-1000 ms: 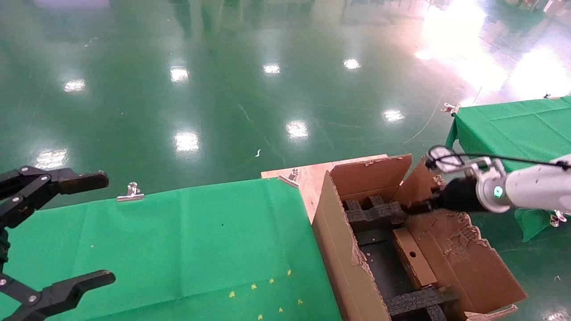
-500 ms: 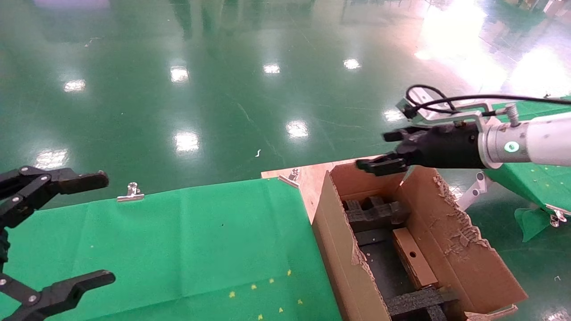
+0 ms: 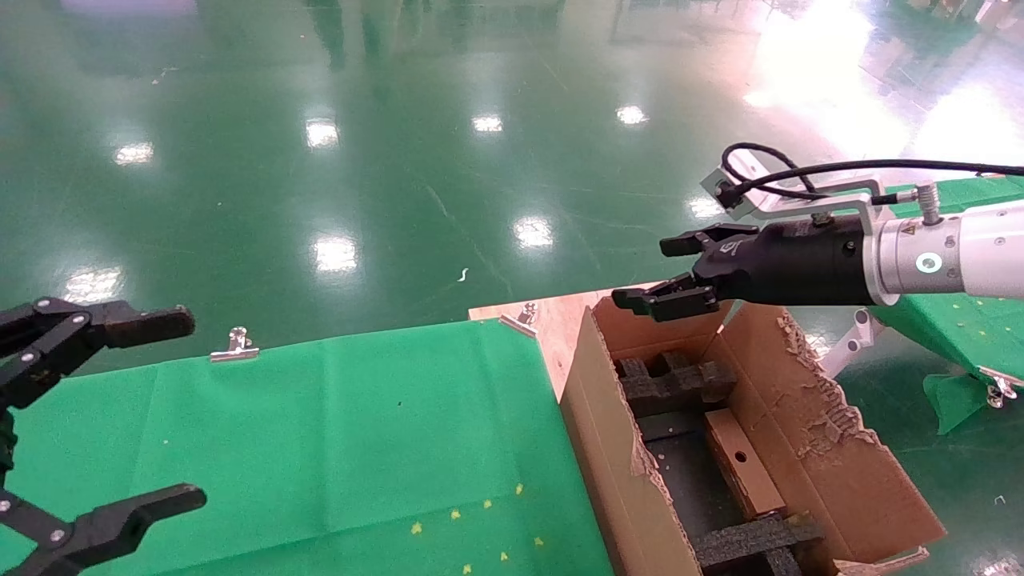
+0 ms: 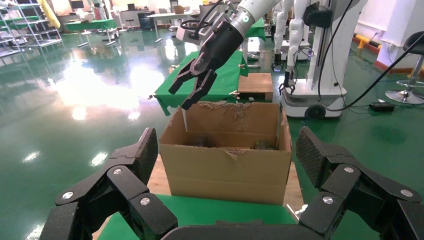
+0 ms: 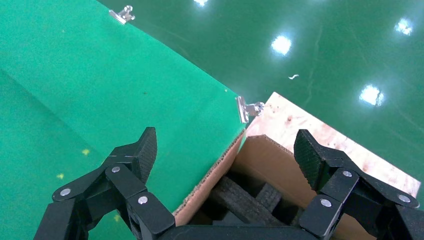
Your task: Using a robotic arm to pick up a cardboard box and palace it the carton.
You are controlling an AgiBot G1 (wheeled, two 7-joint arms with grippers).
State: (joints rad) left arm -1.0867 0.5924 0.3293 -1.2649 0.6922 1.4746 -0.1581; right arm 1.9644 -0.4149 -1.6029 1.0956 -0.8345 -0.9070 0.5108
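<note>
Your right gripper (image 3: 658, 272) hung empty and spread wide above the carton (image 3: 608, 448) (cardboard box (image 3: 742, 462) lying inside), left gripper (image 3: 120, 416) wide over the counter (image 3: 320, 432).

Robotic arm (image 3: 944, 260), glossy white, reached in from right edge of the head view, its black gripper (image 3: 668, 272) spread, empty. Cardboard box (image 3: 742, 462), 1 round hole up, lay inside the carton (image 3: 608, 456), lower right, among black foam.
</note>
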